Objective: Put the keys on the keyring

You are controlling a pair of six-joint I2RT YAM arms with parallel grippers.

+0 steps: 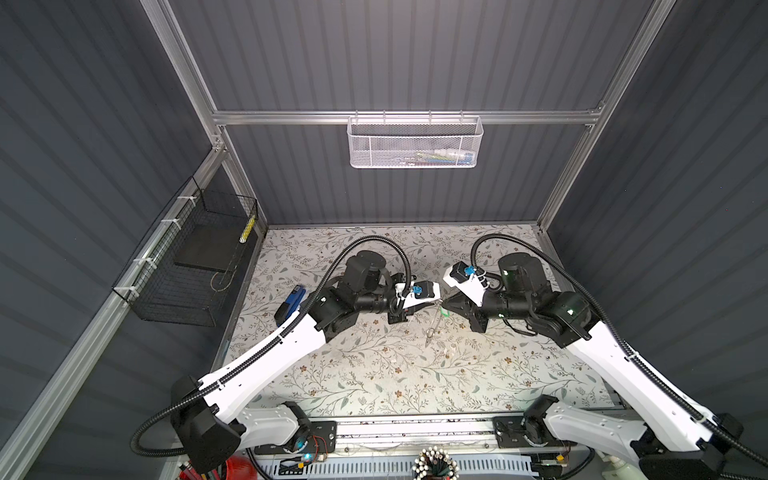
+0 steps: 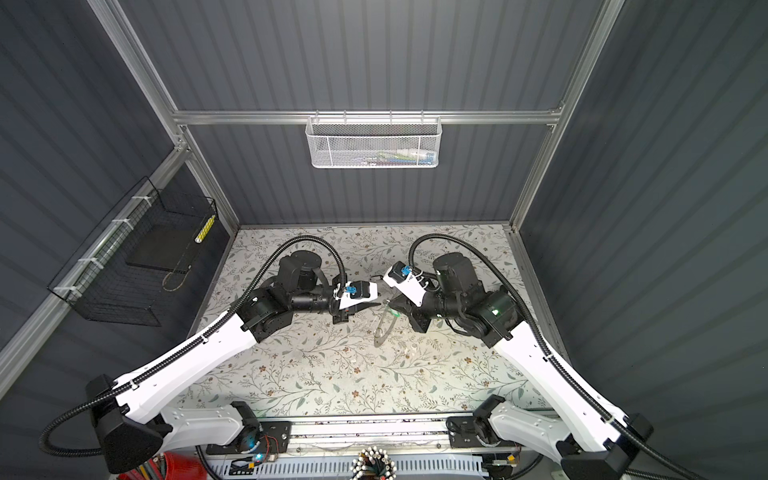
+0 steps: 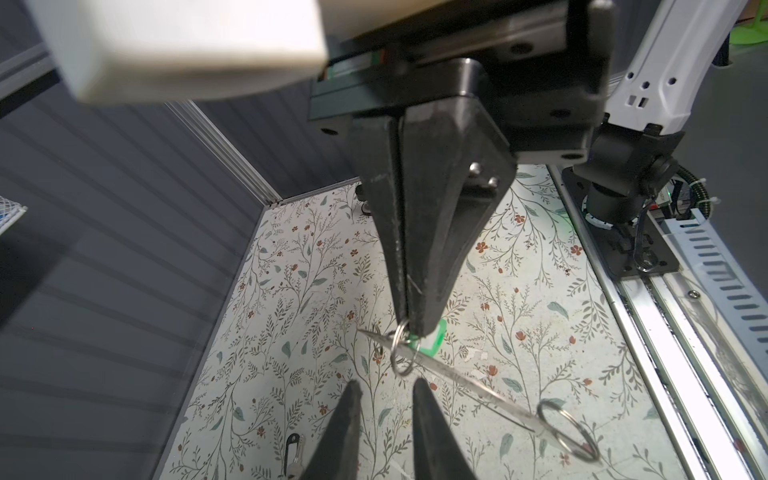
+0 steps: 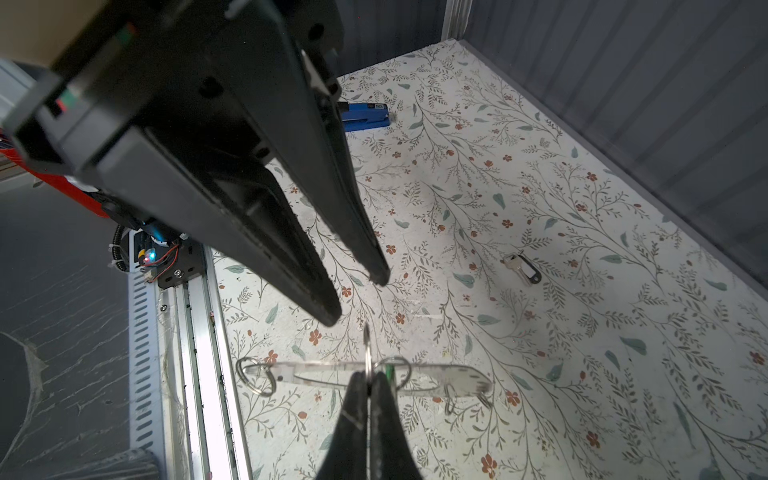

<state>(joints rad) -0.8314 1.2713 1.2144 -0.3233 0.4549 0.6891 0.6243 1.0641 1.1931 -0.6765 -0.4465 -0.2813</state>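
My right gripper point(image 4: 370, 382) is shut on the small split ring point(image 3: 401, 349) of the green-tagged key point(image 3: 430, 338). The keyring point(image 4: 332, 365), a large thin clear ring, hangs tilted in the air from that spot, as the top views show point(image 1: 432, 326) point(image 2: 382, 328). It is seen edge-on in the left wrist view point(image 3: 478, 390). Another small ring point(image 3: 569, 432) sits on its rim. My left gripper point(image 3: 386, 386) is open and empty, just short of the held ring point(image 4: 355, 297). The black-headed key point(image 4: 521, 270) lies alone on the floral table point(image 3: 293, 449).
A blue stapler point(image 1: 291, 305) lies on the table behind the left arm point(image 4: 365, 116). A black wire basket point(image 1: 195, 266) hangs on the left wall and a white mesh basket point(image 1: 415, 141) on the back wall. The metal rail point(image 4: 195, 332) runs along the front edge.
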